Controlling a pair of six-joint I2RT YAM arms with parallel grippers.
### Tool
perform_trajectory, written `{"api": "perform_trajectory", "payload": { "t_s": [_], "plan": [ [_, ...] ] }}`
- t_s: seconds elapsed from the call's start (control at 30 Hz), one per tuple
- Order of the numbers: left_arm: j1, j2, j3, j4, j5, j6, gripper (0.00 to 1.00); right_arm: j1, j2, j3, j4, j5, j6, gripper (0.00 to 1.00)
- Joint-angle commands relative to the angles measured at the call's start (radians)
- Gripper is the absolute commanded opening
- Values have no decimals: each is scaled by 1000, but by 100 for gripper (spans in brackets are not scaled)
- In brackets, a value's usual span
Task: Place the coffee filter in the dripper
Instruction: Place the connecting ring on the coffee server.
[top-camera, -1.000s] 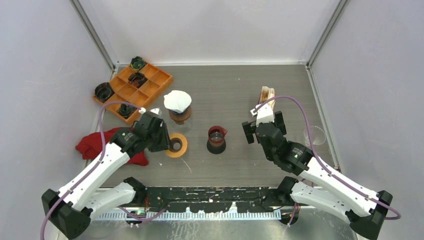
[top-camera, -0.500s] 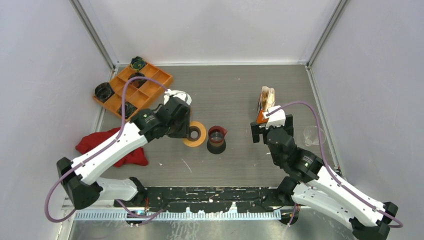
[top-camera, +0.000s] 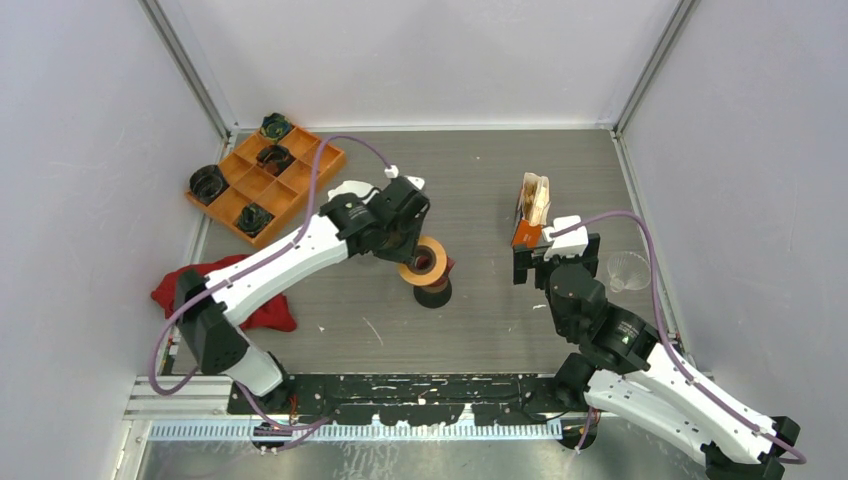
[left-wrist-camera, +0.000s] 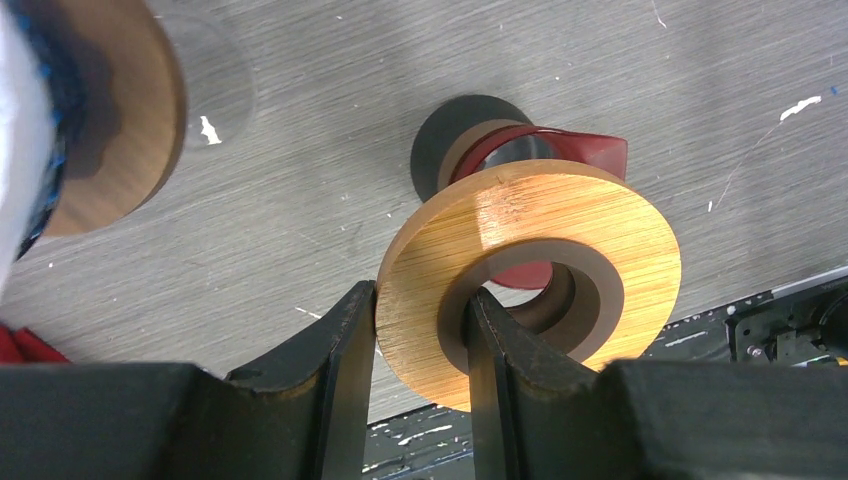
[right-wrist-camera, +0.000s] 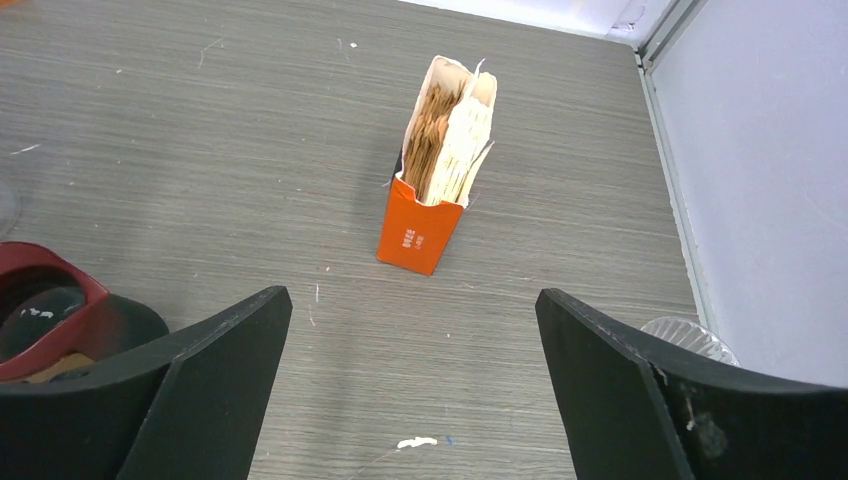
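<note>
Paper coffee filters (right-wrist-camera: 450, 140) stand in an open orange box (top-camera: 531, 208) right of centre. At the right wall sits a clear ribbed dripper (top-camera: 628, 270), whose rim (right-wrist-camera: 690, 335) shows in the right wrist view. My left gripper (left-wrist-camera: 420, 300) is shut on the rim of a wooden ring (left-wrist-camera: 530, 270). It holds the ring just above a dark red carafe (top-camera: 433, 287). My right gripper (right-wrist-camera: 412, 295) is open and empty over bare table. It faces the filter box (right-wrist-camera: 425, 225) from the near side.
A white filter on a wooden-collared stand (top-camera: 345, 190) lies partly under the left arm. An orange compartment tray (top-camera: 265, 175) with dark parts sits at the back left. A red cloth (top-camera: 195, 285) lies at the left.
The left arm carried the wooden ring rightward, from near the red cloth to over the carafe. The right gripper shifted slightly right.
</note>
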Motion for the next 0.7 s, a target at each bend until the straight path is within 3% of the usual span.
{"api": "perform_trajectory", "payload": {
  "t_s": [0.0, 0.67],
  "plan": [
    [-13, 55, 82, 40, 32, 40, 15, -1, -6, 2, 53, 27, -3, 100],
    [-15, 213, 178, -11, 48, 82, 21, -2, 12, 0, 54, 21, -12, 100]
  ]
}}
